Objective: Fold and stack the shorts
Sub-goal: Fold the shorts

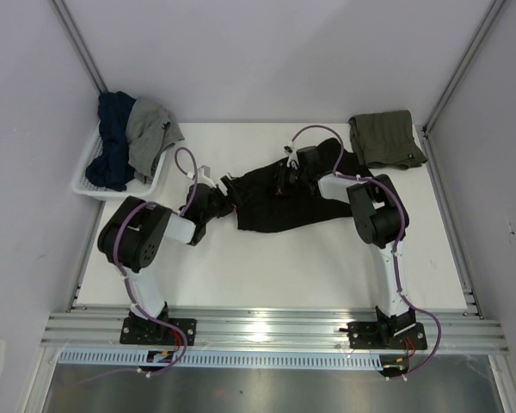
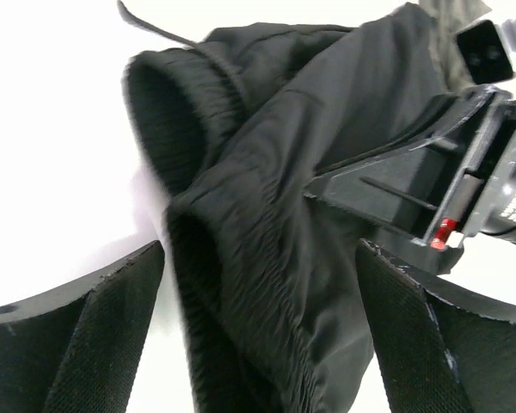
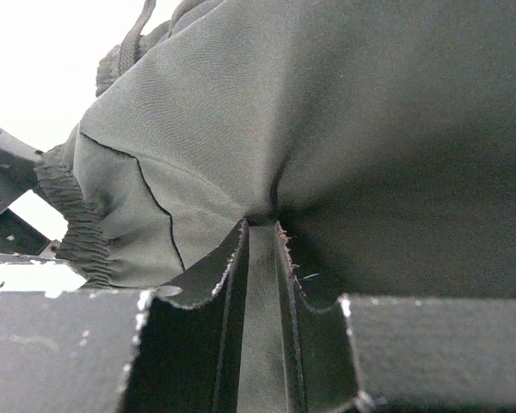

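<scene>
Your right gripper is pinched tight on a fold of the black shorts. In its wrist view the cloth puckers into the narrow gap between the two fingers. Your left gripper stands wide apart and grips nothing. The gathered elastic waistband of the same shorts lies between its fingers, with no clear touch on either pad. From the left wrist you can see the right gripper sitting on the cloth just beyond.

In the top view the two grippers are near each other, the left at the garment's left end and the right further in. The black shorts lie rumpled across the middle of the white table. The olive-green shorts lie folded at the far right corner, right next to the black pair. A white basket at the far left holds a navy garment and a grey garment.
</scene>
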{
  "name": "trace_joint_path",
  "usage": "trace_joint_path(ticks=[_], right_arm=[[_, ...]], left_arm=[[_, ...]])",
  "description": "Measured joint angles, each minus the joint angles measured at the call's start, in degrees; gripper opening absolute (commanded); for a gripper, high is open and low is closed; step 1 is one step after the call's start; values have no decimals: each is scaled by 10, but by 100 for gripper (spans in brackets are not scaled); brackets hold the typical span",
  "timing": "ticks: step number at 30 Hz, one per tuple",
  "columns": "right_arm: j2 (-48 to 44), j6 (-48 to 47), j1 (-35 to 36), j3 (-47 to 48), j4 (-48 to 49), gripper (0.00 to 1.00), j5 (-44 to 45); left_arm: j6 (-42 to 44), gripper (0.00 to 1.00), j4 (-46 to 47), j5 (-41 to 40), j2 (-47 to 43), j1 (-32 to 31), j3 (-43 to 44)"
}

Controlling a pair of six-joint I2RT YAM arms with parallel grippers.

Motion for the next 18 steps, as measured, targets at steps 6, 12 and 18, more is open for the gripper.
trace_joint_path(ticks=[6, 12, 18], right_arm=[[0, 0, -1, 0, 0, 21, 0], [0, -2, -1, 0, 0, 21, -1], [0, -9, -1, 0, 0, 21, -4]], left_arm=[[10, 97, -72, -51, -47, -2, -12], [17, 95, -91, -58, -30, -2, 19], [24, 96, -94, -59, -5, -7, 52]])
